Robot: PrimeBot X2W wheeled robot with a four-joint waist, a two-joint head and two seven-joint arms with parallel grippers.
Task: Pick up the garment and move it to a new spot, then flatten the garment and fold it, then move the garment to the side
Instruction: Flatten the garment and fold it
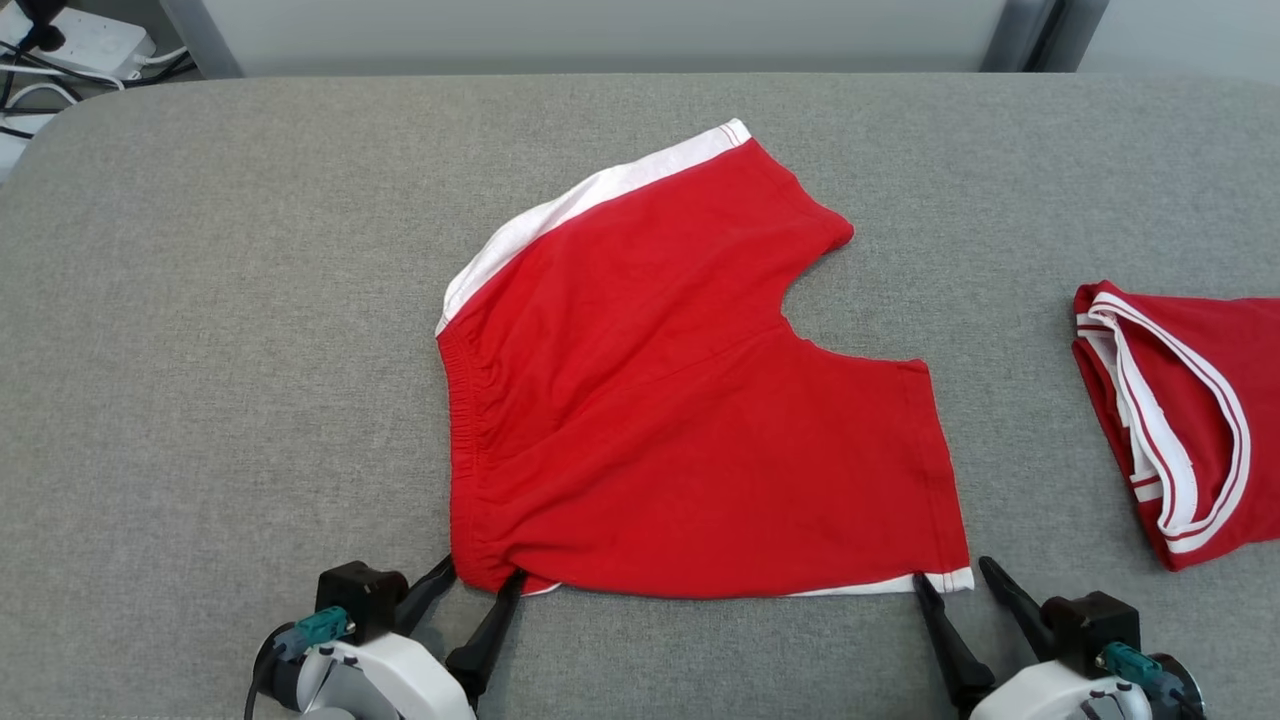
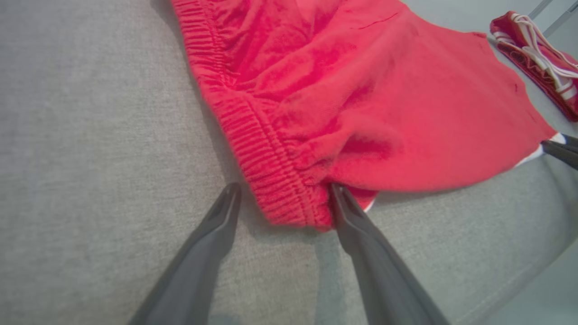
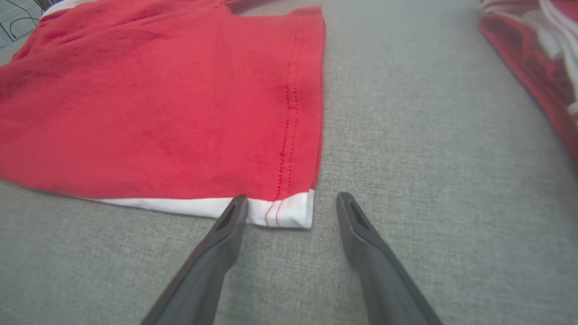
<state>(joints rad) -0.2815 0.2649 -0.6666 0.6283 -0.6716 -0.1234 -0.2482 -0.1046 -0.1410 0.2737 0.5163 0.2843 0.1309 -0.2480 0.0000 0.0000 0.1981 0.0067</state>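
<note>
The garment (image 1: 680,400) is a pair of red shorts with white side stripes, spread flat in the middle of the grey table. Its elastic waistband faces left and its leg hems face right. My left gripper (image 1: 482,576) stands open astride the near waistband corner (image 2: 289,207), one finger on each side of it. My right gripper (image 1: 950,575) is open too, straddling the near white hem corner (image 3: 289,212) of the leg. Neither pair of jaws has closed on the cloth.
A second red garment with white trim (image 1: 1180,420) lies folded at the right edge of the table (image 1: 200,350). Cables and a power strip (image 1: 80,40) sit beyond the far left corner. Bare grey cloth lies to the left of the shorts.
</note>
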